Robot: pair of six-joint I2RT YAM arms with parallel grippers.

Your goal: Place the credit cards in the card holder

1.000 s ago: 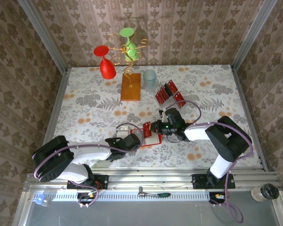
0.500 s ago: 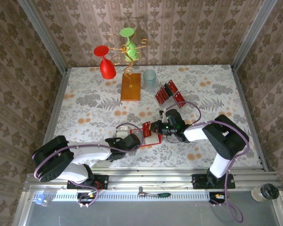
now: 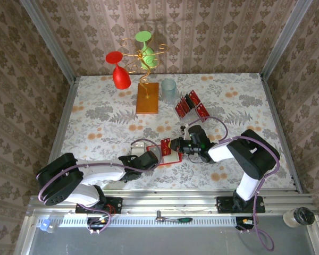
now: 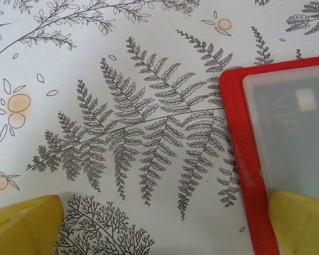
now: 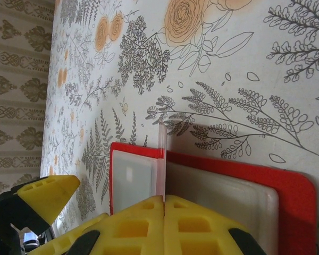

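Card holder [image 4: 244,159] flat on fern-print tablecloth [image 4: 122,133], credit card [image 4: 297,133] under its clear pocket. Left gripper [image 4: 162,226] spread wide: one fingertip [image 4: 300,223] on holder, other well left of it.

Before you: a white table [image 4: 95,79] printed with grey ferns and orange blossoms. The holder [image 4: 240,138] is red, pale inside. Your fingers [image 5: 133,223] are yellow. Red cards [image 3: 190,104], a red glass [image 3: 121,78], a green glass [image 3: 147,57] and brown damask walls [image 3: 202,37].

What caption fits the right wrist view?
Right gripper, shut, pinches a thin pale upright sheet at the open card holder.
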